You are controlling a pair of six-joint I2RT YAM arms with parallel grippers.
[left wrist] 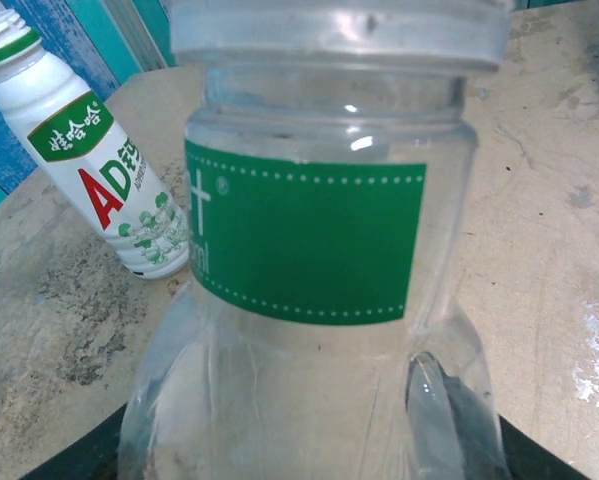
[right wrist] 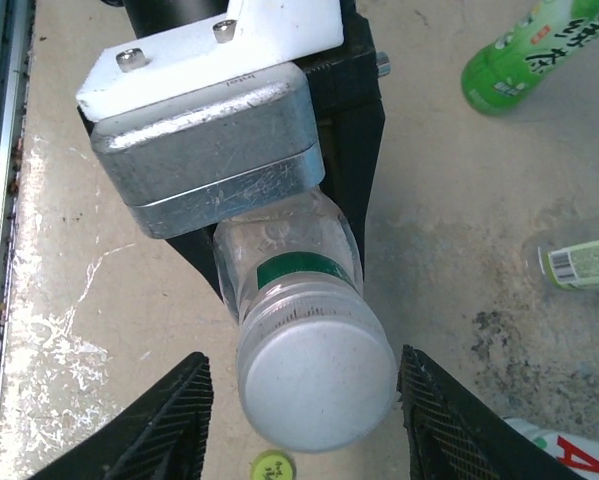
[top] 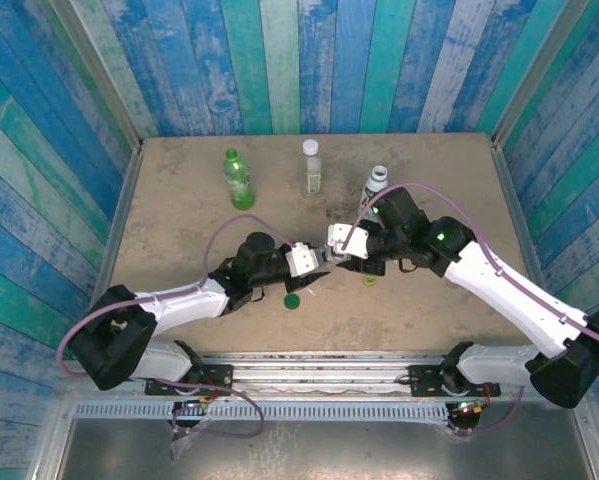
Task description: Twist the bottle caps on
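The right fingers [right wrist: 184,425] stand spread either side of the white cap [right wrist: 319,375] at lower centre, not touching it. They should close squarely on its rim, in line with the neck, then twist. The left fingers [right wrist: 361,170] pinch the clear bottle [right wrist: 284,255], which is held roughly level above the surface [top: 179,200], cap toward frame right from above.

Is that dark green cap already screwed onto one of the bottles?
No, the dark green cap lies loose on the table, with no bottle under it.
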